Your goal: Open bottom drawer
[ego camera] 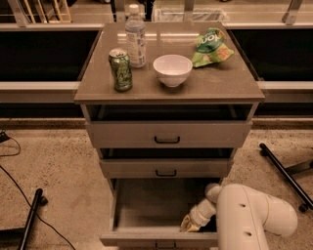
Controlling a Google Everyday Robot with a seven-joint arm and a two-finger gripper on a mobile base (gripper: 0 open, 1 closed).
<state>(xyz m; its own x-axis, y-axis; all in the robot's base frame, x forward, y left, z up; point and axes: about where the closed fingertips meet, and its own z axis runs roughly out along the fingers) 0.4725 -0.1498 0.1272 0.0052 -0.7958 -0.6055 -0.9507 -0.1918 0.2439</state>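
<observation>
Camera view: hand [189,224] inside bottom drawer [146,207], front-right.

Cabinet top [222,84]: green can [121,69] at left front, clear water bottle [135,36] just behind it, white bowl [172,70] near centre, green snack bag [211,47] at right rear, apart from bowl. Below, widest drawer front [122,135] with black pull, then mid-sized front [127,168] with smaller pull; dark gap above each. Speckled floor [58,161]: thin black cable [11,181] and black pole [32,216] at left, black wheeled leg [285,175] at right. Wooden rack [46,10] top left.
</observation>
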